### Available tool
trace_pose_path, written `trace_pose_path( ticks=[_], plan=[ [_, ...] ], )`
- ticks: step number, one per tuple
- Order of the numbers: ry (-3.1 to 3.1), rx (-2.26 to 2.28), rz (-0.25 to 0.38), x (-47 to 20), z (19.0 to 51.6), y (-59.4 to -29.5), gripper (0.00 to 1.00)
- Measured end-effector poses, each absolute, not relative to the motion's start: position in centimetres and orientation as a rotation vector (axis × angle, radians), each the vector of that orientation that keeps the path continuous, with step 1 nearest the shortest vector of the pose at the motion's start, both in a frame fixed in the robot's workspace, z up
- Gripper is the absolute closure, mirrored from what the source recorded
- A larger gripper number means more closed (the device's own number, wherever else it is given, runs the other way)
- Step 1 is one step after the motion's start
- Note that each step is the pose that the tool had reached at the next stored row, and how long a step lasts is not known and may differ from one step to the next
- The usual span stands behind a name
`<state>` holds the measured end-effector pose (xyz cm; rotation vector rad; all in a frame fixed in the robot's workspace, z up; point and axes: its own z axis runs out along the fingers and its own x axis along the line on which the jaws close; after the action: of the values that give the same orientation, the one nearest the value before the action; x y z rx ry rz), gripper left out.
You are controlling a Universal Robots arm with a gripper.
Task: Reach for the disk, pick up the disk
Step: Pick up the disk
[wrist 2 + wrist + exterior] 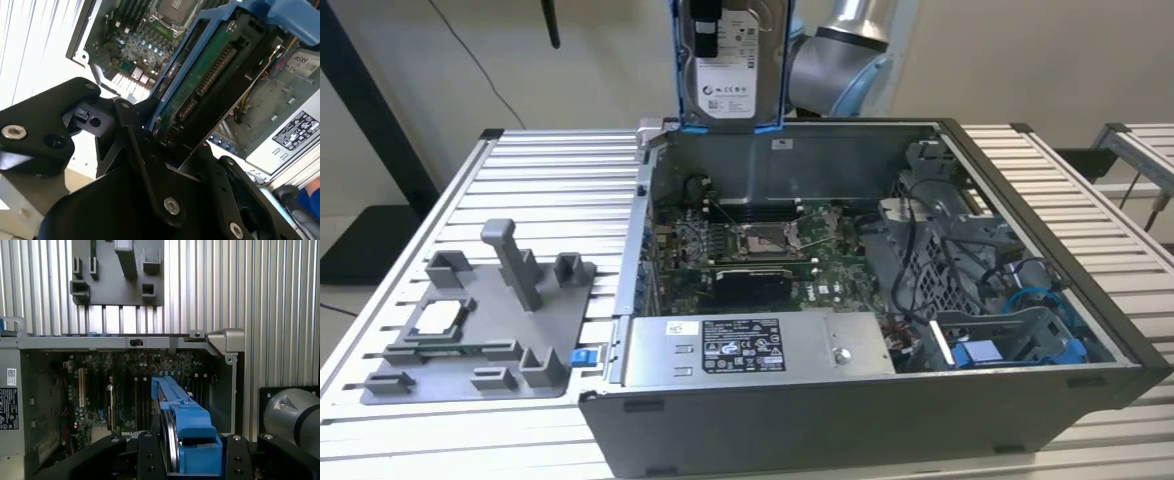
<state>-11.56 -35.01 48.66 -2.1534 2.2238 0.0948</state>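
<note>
the disk [731, 75] hung upright just above the open computer case [854, 430], clamped by the gripper [191, 446]. it looked stiff, fairly heavy and shock-shy; its blue frame [192, 422] seemed the safest hold.

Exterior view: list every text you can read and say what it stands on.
White label on the disk: print too small to read.
Black-and-white label on the power supply: print and symbols too small to read.
Small white sticker on the computer case inner wall: too small to read.
No text here can be quoted.
</note>
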Motion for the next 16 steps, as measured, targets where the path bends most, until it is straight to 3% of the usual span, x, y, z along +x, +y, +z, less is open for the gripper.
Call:
trace_pose_path(
  ticks=[16],
  plan=[
    [2.224, -2.153, 0.095, -8.4, 48.7, -35.0, 1.0]
  ],
)
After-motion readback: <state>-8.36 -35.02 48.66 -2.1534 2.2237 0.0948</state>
